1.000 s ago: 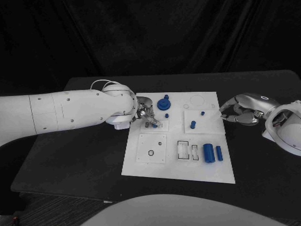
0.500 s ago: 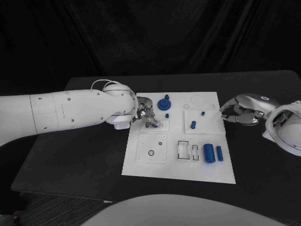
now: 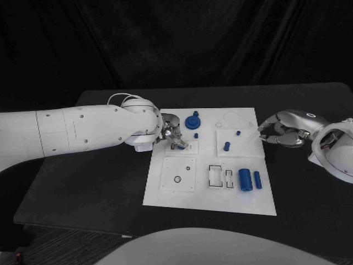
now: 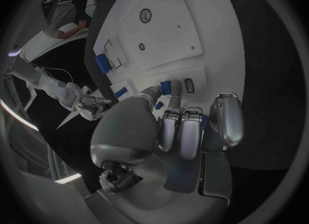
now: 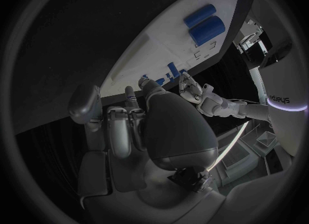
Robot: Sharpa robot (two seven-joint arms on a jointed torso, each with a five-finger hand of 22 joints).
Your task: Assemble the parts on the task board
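- Against the picture from 1 s ago I see almost nothing moved: my left silver hand (image 3: 173, 138) stays at the left edge of the white task board (image 3: 248, 207), fingers pinching a small blue peg (image 4: 165, 87) over its seat there
- My right silver hand (image 3: 282, 134) waits curled on nothing just off the board's right edge, so I judge insertion unfinished

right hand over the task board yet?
No, the right hand sits over the black table, beside the task board edge.
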